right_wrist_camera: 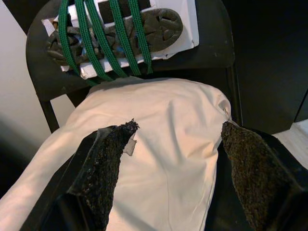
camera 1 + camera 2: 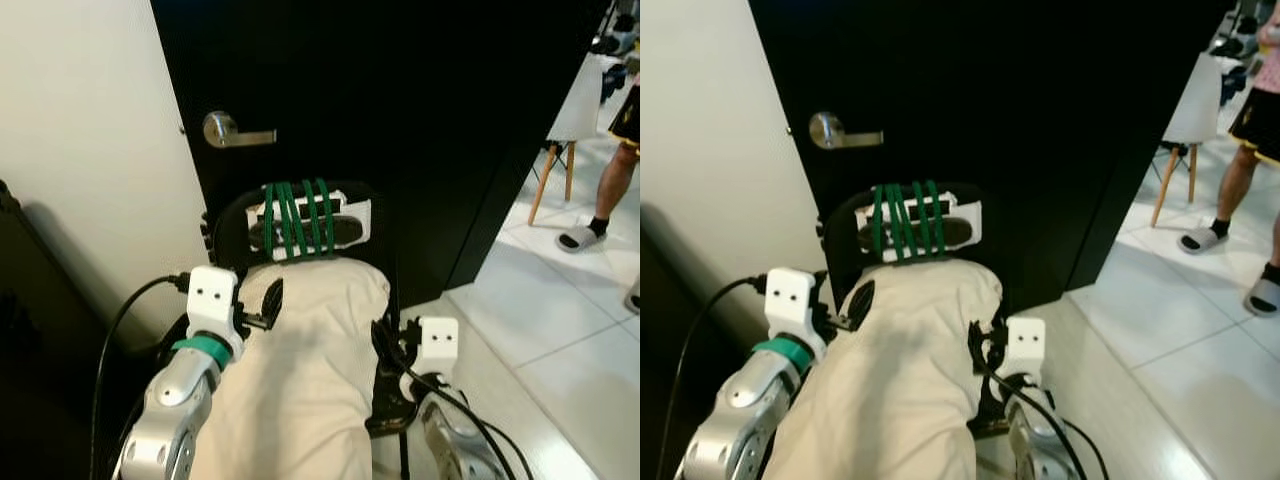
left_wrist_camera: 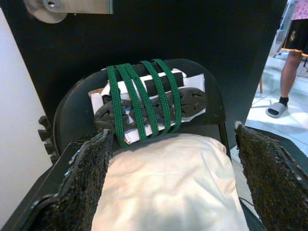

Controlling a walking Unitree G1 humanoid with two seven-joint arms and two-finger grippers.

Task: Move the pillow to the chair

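Cream pillow (image 2: 310, 370) lies on the black chair (image 2: 228, 225) by the dark door (image 2: 400, 120), left tool (image 3: 168, 187) and right tool (image 1: 168, 168) spread apart around it

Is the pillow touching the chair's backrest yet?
Touching. In the left wrist view the pillow's far end presses against the black chair's backrest just below the green straps, with no gap.

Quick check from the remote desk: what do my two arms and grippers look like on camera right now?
Both arms are silver metal. The left arm has a green band at the wrist, a white camera block with two small dark dots, and a black cable looping off it. The right arm carries the same white block and black cables. Each gripper has two long black fingers with rough, textured pads.
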